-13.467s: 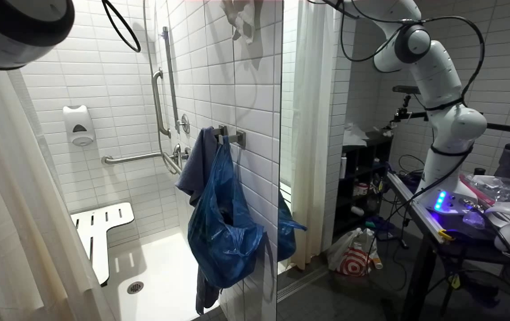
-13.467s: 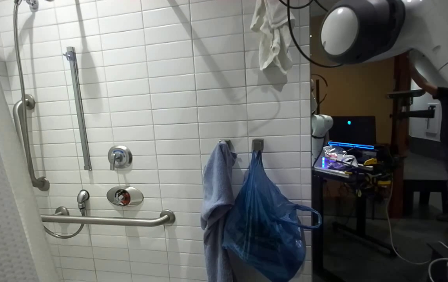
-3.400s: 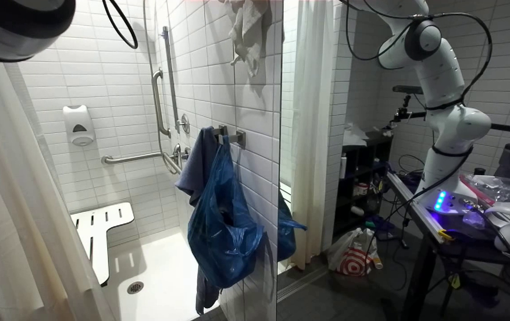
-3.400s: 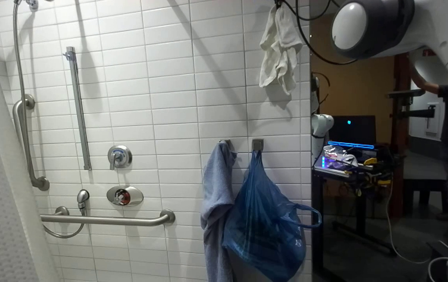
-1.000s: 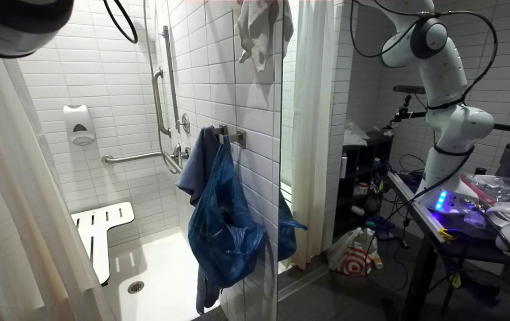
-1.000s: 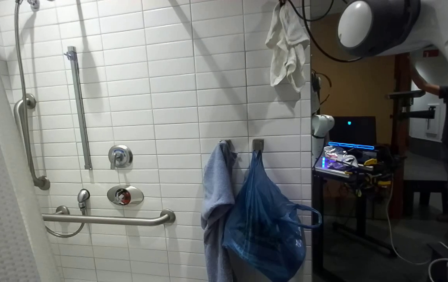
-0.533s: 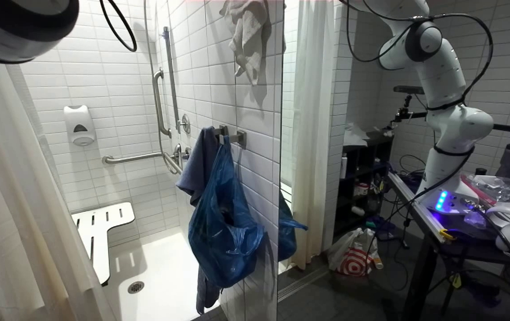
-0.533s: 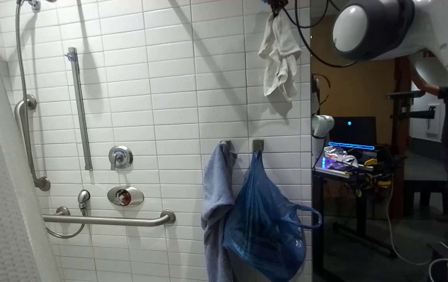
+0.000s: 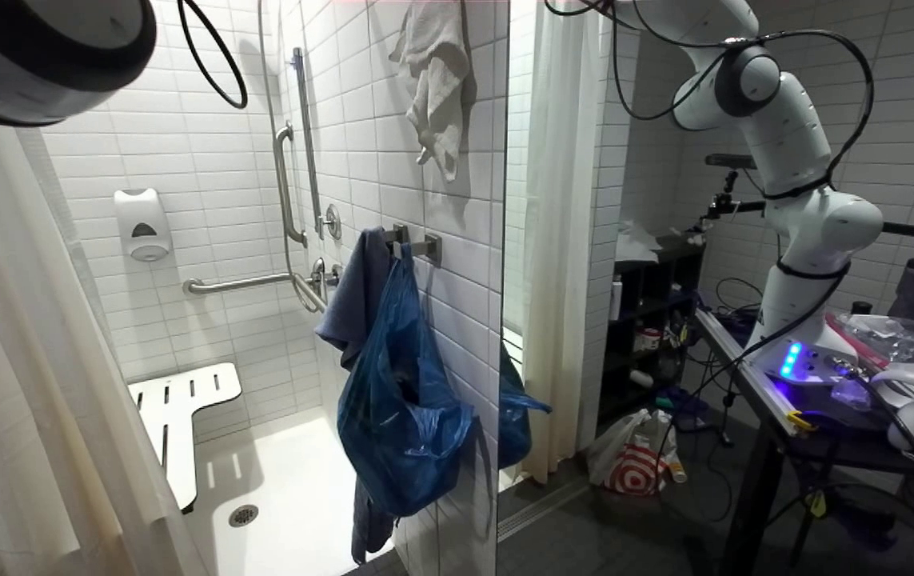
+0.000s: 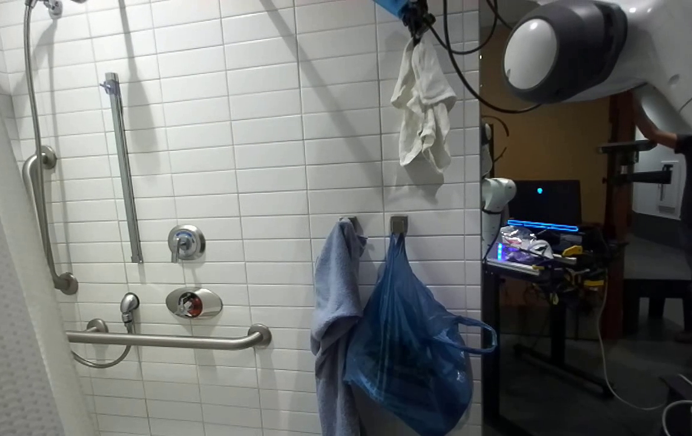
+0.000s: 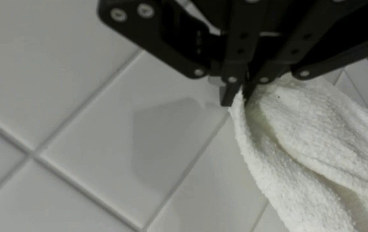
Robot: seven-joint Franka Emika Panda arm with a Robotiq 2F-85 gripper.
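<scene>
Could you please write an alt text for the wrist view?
A black gripper at the top is shut on a white cloth, which spreads in folds to the lower right. Behind are pale tiles with a soft shadow.

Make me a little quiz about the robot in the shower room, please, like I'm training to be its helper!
1. Pick one: what does the pincer grip?
(a) a soap dispenser
(b) a white terry cloth
(c) a shower hose

2. True or false: the blue-grey towel and the blue plastic bag hang from two separate wall hooks.

3. Fill in the missing word: set into the white shower floor is a round ____.

Key: 1. b; 2. True; 3. drain
</scene>
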